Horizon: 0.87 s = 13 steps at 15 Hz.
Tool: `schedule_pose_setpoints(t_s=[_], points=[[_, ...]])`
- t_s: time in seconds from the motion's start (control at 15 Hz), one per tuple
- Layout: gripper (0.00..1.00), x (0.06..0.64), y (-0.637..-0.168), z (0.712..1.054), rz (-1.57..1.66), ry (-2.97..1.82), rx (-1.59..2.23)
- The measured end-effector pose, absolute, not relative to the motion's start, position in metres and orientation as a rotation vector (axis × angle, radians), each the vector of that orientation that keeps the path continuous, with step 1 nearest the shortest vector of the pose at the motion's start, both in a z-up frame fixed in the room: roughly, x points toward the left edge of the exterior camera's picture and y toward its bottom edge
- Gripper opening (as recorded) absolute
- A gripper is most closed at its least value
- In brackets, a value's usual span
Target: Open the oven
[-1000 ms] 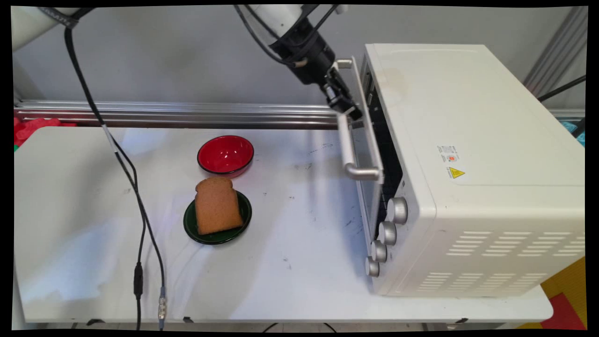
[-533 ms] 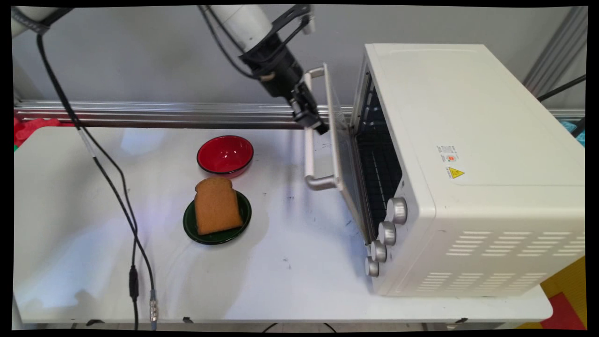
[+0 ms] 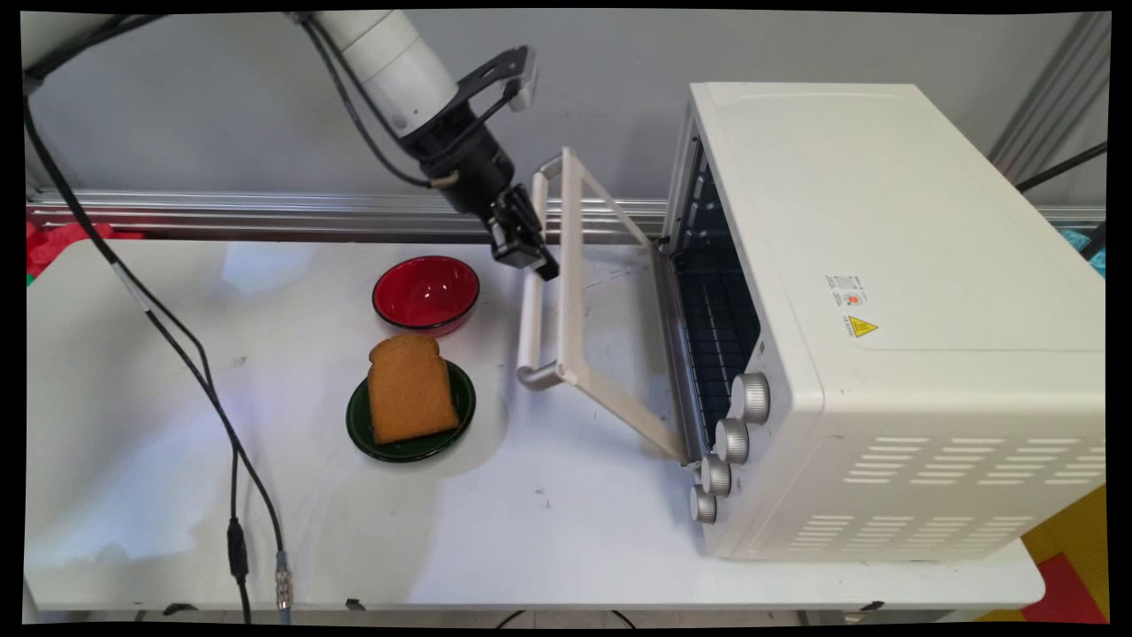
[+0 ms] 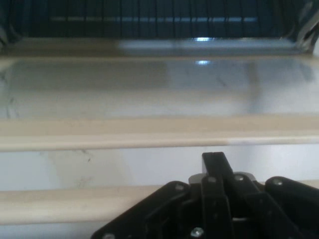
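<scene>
Setting: a white bench (image 3: 548, 531) is running below a grey wall, with a metal rail along its far edge.
Landmark: a white toaster oven (image 3: 884, 310) is sitting at the bench's right end, its knobs facing left.
Door: the oven door (image 3: 610, 318) is hanging partly open, tilting out to the oven's left, its handle bar (image 3: 533, 301) at the outer edge.
Gripper: the black gripper (image 3: 531, 257) is sitting at about the handle's middle; the fingers are closed, and whether they are clasping the bar I cannot tell.
Open room: bare bench is lying under the door and in front of the oven.
Nearby: left of the door, a red bowl (image 3: 426, 293) is standing apart, and nearer, a green plate (image 3: 455, 425) is carrying a slice of toast (image 3: 409, 387).
Hidden: in the hand view the linkage is covering the handle's contact point; the oven rack (image 4: 149, 17) is showing only dimly.
</scene>
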<state>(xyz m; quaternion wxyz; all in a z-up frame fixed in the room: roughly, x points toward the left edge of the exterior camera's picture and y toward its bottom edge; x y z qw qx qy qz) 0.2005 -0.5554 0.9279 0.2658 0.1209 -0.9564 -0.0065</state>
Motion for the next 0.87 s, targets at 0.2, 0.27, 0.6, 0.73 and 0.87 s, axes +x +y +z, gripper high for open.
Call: schedule_pose_setpoints(t_s=[0.2, 0.27, 0.6, 0.73, 0.87], points=[[0.0, 0.211, -0.555, 0.915, -0.005, -2.592, 0.325], [0.0, 0.215, -0.555, 0.91, 0.0, -2.596, 0.325], [0.0, 0.235, -0.555, 0.887, 0.016, -2.613, 0.318], [0.0, 0.244, -0.554, 0.877, 0.02, -2.619, 0.314], [0.0, 0.249, -0.553, 0.87, 0.021, -2.621, 0.31]])
